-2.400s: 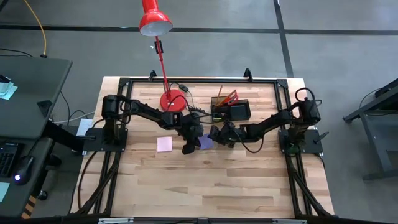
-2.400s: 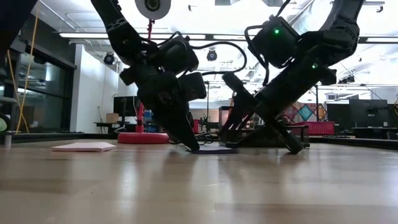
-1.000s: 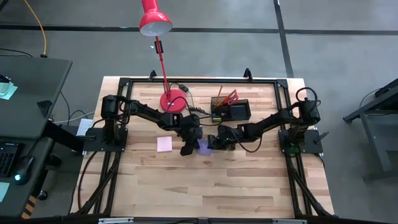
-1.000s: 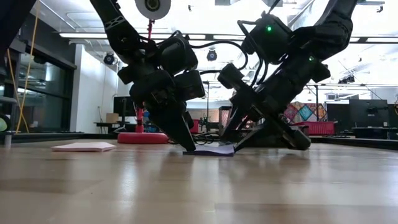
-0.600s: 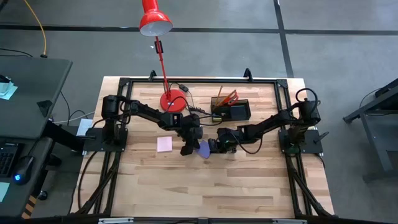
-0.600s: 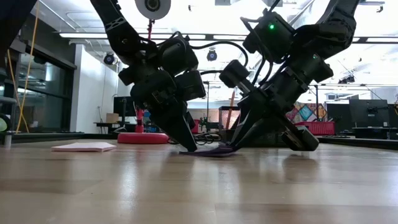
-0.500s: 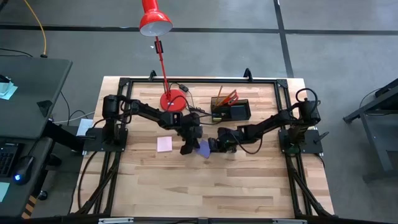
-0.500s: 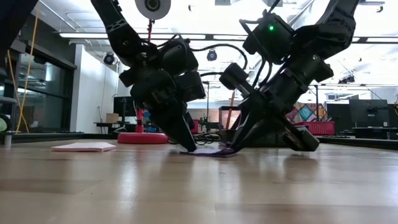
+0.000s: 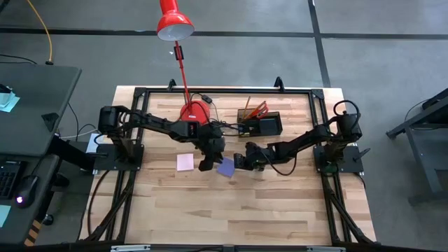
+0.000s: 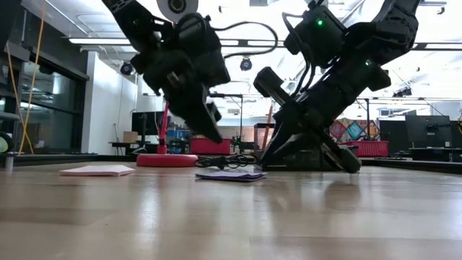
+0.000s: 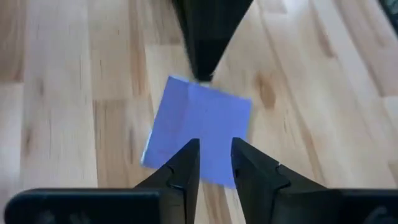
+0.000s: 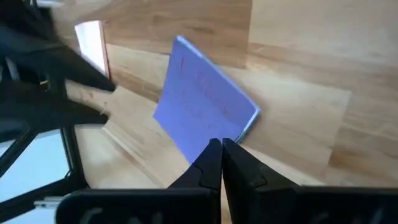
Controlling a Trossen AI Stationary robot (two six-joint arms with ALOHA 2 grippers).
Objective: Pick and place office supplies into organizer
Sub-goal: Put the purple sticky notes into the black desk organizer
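The purple sticky-note pad (image 9: pixel 225 167) lies on the wooden table between my two grippers. My left gripper (image 11: pixel 214 144) hovers above the pad's left part, fingers open and pointing down, touching nothing; in the low view it (image 10: pixel 215 137) hangs well clear of the pad (image 10: pixel 227 175). My right gripper (image 12: pixel 221 144) is shut at the pad's right edge. The pink pad (image 9: pixel 185 162) lies flat to the left. The black organizer (image 9: pixel 269 126) stands at the far side with red-handled scissors (image 9: pixel 257 108) upright in it. My right gripper holds nothing between its two shut fingertips at the purple pad's right edge (image 12: pixel 239 127). The fingers come in low from the table's right, slanting down. The pad rests on the table, its far part (image 12: pixel 186 68) flat on the wood.
The red lamp's base (image 9: pixel 195 112) and a black cable (image 9: pixel 222 126) sit behind my left arm. Bare wood stretches toward the near edge (image 9: pixel 231 217). The black frame rails (image 9: pixel 224 91) border the table.
My left gripper has risen off the purple pad and now hangs above it. The pad, whose right side was tipped up against my right gripper, lies flatter on the table. My right gripper has stayed at the pad's right edge.
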